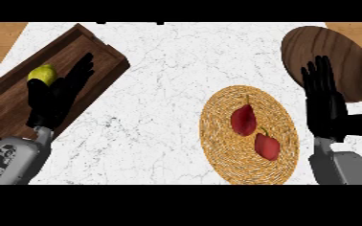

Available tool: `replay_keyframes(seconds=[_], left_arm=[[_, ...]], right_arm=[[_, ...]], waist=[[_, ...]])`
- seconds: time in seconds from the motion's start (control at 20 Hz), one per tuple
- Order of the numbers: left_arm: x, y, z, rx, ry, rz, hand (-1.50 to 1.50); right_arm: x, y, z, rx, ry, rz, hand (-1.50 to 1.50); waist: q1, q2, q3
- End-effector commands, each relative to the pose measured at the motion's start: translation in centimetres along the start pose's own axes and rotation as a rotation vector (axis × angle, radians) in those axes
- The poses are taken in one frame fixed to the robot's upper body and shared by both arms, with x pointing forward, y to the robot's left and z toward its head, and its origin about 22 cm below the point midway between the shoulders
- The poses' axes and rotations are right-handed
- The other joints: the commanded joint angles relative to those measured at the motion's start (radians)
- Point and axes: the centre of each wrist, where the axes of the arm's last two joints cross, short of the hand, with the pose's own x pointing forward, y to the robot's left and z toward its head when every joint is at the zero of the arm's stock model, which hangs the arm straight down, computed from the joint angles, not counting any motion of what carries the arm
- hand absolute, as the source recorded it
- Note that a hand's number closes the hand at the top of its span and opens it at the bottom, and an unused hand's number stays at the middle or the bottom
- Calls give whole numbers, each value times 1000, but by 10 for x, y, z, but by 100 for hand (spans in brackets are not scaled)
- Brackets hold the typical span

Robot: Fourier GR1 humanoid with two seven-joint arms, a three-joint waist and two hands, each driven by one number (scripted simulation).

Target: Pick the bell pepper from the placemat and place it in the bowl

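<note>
— What is seen on the placemat (pixel 216 146)?
— A red pear and a red pepper.
— And the hands?
— The right hand (pixel 324 101) is held open beside the bowl (pixel 314 43); the left hand (pixel 58 96), open over a tray (pixel 84 45).

The left hand (pixel 58 93) is at the left side of the view, its fingers straight and pointing up and to the right. The right hand (pixel 325 100) is at the right side, fingers straight and pointing up. Both grey forearms enter from the lower edge.

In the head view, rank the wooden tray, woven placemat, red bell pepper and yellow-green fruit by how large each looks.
1. wooden tray
2. woven placemat
3. red bell pepper
4. yellow-green fruit
</note>
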Motion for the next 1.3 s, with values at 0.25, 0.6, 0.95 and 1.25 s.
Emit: replay_keyframes(seconds=[0.25,0.6,0.95,1.25], left_arm=[[-5,52,9,334,-63,-1,0],[-29,39,28,352,-12,37,0],[-18,32,28,325,-63,51,0],[-26,27,39,308,-62,58,0]], right_arm=[[105,-21,-1,163,-519,505,150],[6,-75,114,-293,-76,894,-150],[17,-25,210,-352,-79,974,-150],[96,-17,211,-370,-35,1069,-150]], waist=[[-42,-39,-1],[-83,-33,1],[-50,-11,3],[-14,-3,3]])
